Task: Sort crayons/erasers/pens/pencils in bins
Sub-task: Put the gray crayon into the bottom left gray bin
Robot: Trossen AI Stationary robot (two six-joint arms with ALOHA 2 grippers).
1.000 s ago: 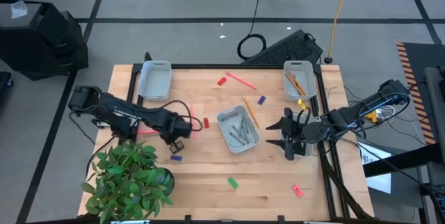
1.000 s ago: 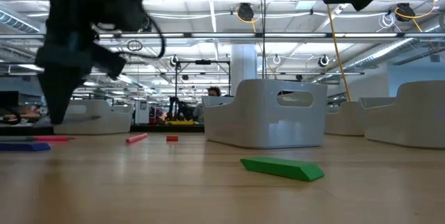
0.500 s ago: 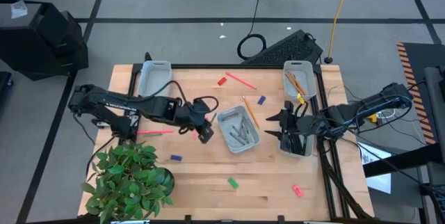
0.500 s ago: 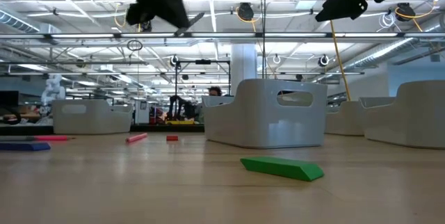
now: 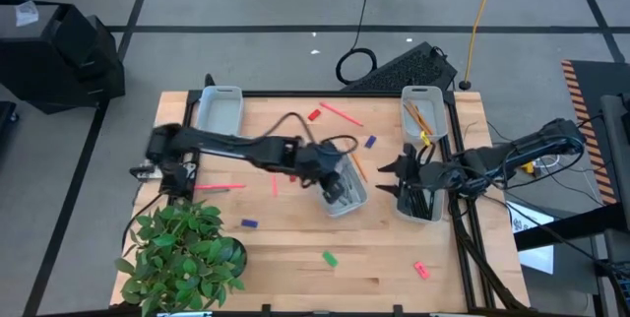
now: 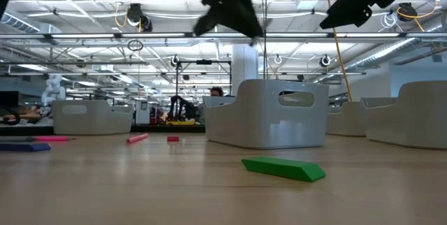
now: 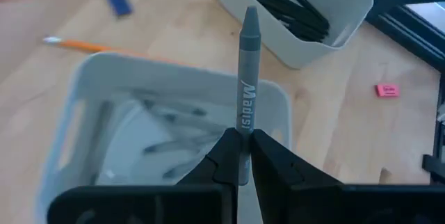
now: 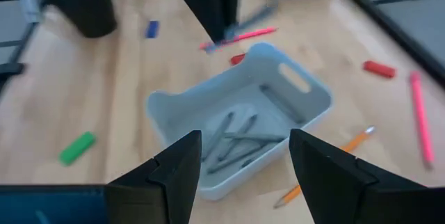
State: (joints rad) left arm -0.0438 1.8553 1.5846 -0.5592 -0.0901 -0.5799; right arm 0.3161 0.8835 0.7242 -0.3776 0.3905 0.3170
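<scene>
Over crayon bin (image 7: 90, 106), gripped crayon (image 7: 246, 78), lettering unclear

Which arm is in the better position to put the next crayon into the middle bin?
The left. Its end effector is shut on a grey crayon directly above the middle bin, which holds crayons. The right end effector is open, empty, beside the pen bin.

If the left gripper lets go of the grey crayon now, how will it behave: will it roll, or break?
The crayon looks round and stiff, so it will probably roll a little. Held by the left gripper above the centre bin, its walls should stop it. It seems light, so breaking is unlikely.
</scene>
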